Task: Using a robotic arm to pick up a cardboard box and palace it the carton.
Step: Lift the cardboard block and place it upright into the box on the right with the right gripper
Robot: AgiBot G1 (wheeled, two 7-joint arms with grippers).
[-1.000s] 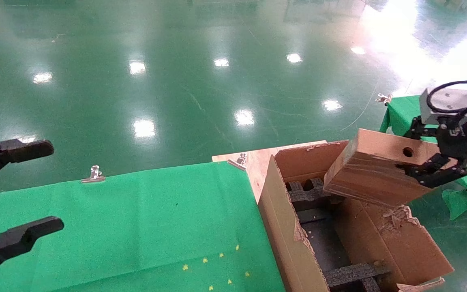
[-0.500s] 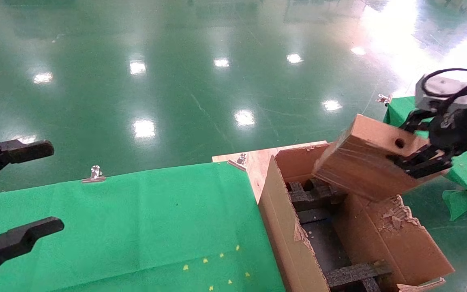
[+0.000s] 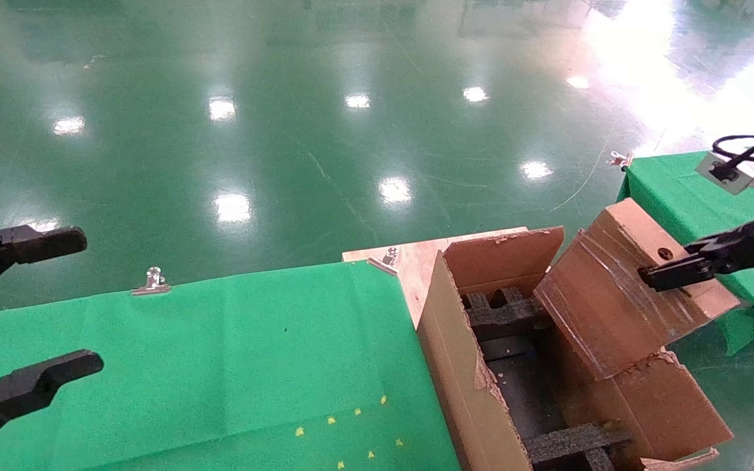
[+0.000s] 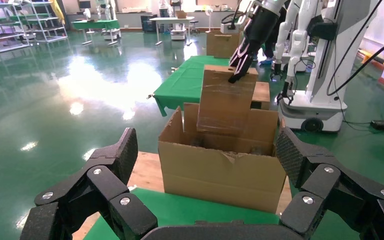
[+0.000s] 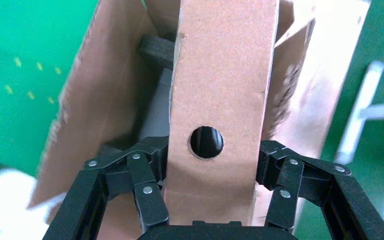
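Note:
The small taped cardboard box [image 3: 606,314] hangs steeply tilted over the carton [image 3: 462,366]. Its lower end dips inside the carton by the far right flap. My right gripper [image 3: 668,265] is shut on the box's upper end, beside the narrow face with the round hole. In the right wrist view, the fingers [image 5: 150,170] press both broad sides of the cardboard box [image 5: 225,75]. The carton's black foam [image 5: 155,50] lies below. My left gripper [image 3: 89,301] hovers open over the green table, far left. From the left wrist, the cardboard box [image 4: 227,102] stands above the carton [image 4: 220,175].
A green cloth table [image 3: 220,360] lies left of the carton, edged with metal clips [image 3: 152,281]. The carton stands on a wooden board [image 3: 416,258]. A second green table [image 3: 671,190] is at the right. Black foam blocks [image 3: 501,314] line the carton's floor. Shiny green floor lies beyond.
My right gripper first moved the box toward the left. It then turned the already tilted box and lowered its leading end into the carton. The left arm has not moved.

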